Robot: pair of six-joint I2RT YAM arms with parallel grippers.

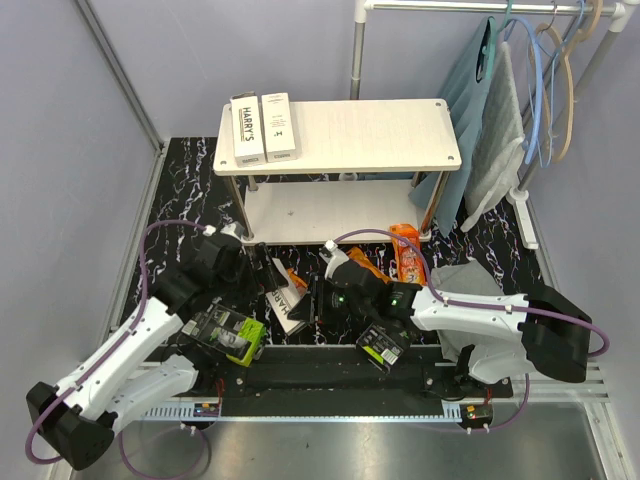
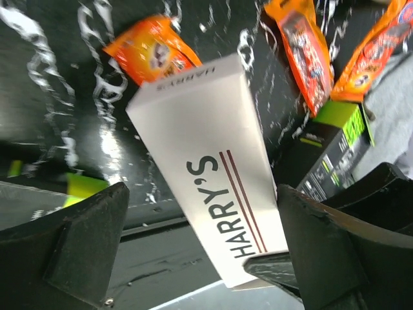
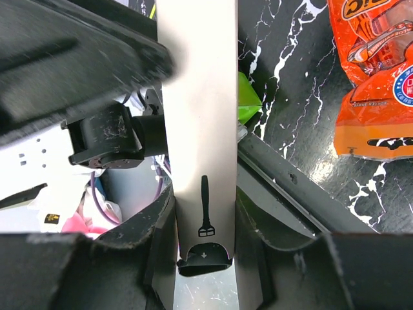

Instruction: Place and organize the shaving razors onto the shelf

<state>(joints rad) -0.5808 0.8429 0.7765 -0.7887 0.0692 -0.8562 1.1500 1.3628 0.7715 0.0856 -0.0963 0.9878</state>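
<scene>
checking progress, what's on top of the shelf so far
Two white HARRY'S boxes lie side by side at the left end of the shelf's top board. The lower board's rear is hidden beneath it.

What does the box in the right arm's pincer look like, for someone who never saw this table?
Start at the low white shelf at the far side of the black table. In front of it, between the two arms, the right pincer grips a long box. It is plain white with "HARRY'S" lettering, unlike the orange packs and black-and-green packs around it.
</scene>
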